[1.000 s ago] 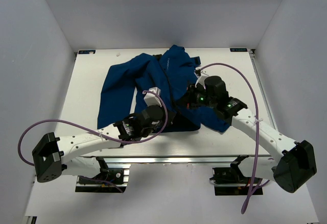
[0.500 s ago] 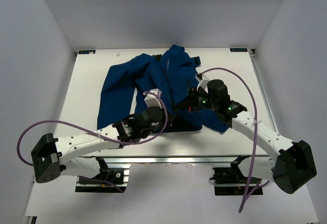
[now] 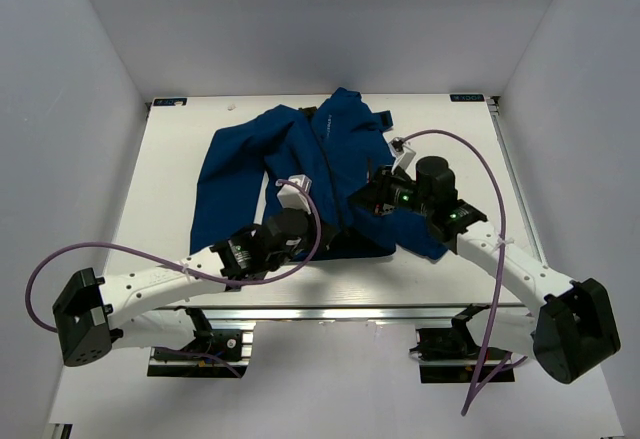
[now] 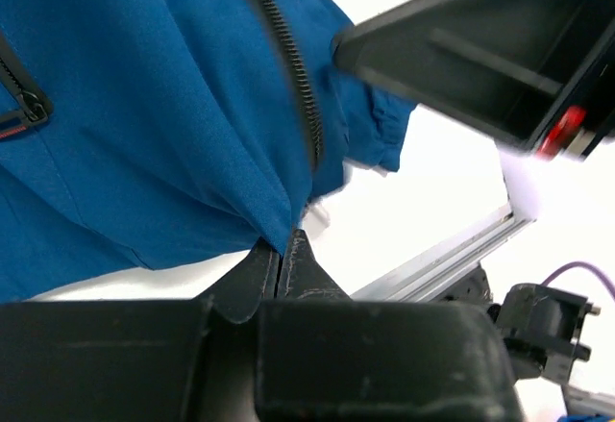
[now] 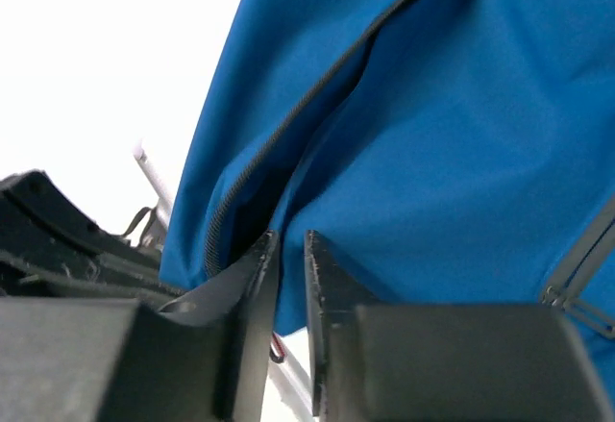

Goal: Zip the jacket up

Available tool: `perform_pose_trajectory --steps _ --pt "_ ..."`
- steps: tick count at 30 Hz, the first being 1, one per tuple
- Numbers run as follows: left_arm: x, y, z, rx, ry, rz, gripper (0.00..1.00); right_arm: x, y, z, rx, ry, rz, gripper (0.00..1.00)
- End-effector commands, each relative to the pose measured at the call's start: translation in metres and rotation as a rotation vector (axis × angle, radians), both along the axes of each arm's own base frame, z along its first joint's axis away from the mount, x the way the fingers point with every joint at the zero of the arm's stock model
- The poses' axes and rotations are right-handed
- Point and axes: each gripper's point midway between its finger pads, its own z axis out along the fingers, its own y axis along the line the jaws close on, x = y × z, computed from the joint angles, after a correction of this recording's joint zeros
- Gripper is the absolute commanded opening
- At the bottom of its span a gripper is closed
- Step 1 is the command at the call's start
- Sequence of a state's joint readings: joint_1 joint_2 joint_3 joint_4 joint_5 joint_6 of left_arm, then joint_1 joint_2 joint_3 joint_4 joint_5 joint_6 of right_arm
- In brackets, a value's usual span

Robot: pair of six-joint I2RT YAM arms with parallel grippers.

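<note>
So the jacket (image 3: 300, 149) is lying open on the table (image 3: 170, 159), most of it stretching away beyond both pincers, with the bottom hem right where they meet. The left pincer (image 4: 284, 254) is pressed together on that hem, and the zipper (image 4: 298, 76) teeth climb straight up out of its pinch. The right pincer (image 5: 288, 249) is opening, letting go of the other front edge: only a sliver shows between its fingers, blue cloth fills it, and the zipper tape runs down to them. What's changed over the last second is small: the left pincer has barely shifted, while the right one has turned a bit in place. The hem between them hardly moved. The two halves don't look joined yet, so the real zipping hasn't started.
</note>
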State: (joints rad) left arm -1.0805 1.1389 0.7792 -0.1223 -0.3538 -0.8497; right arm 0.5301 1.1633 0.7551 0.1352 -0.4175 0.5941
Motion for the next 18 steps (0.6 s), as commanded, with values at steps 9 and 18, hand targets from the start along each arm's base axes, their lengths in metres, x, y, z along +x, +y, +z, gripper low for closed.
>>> perform_pose_trajectory --steps 9,18 --pt "-0.004 0.001 0.01 -0.02 -0.005 -0.056 0.0 0.001 -0.016 0.02 -0.073 -0.177 0.003 0.42" --pt "-0.005 -0.001 0.022 -0.049 0.002 -0.054 0.0 -0.037 -0.015 0.019 -0.359 -0.357 0.058 0.46"
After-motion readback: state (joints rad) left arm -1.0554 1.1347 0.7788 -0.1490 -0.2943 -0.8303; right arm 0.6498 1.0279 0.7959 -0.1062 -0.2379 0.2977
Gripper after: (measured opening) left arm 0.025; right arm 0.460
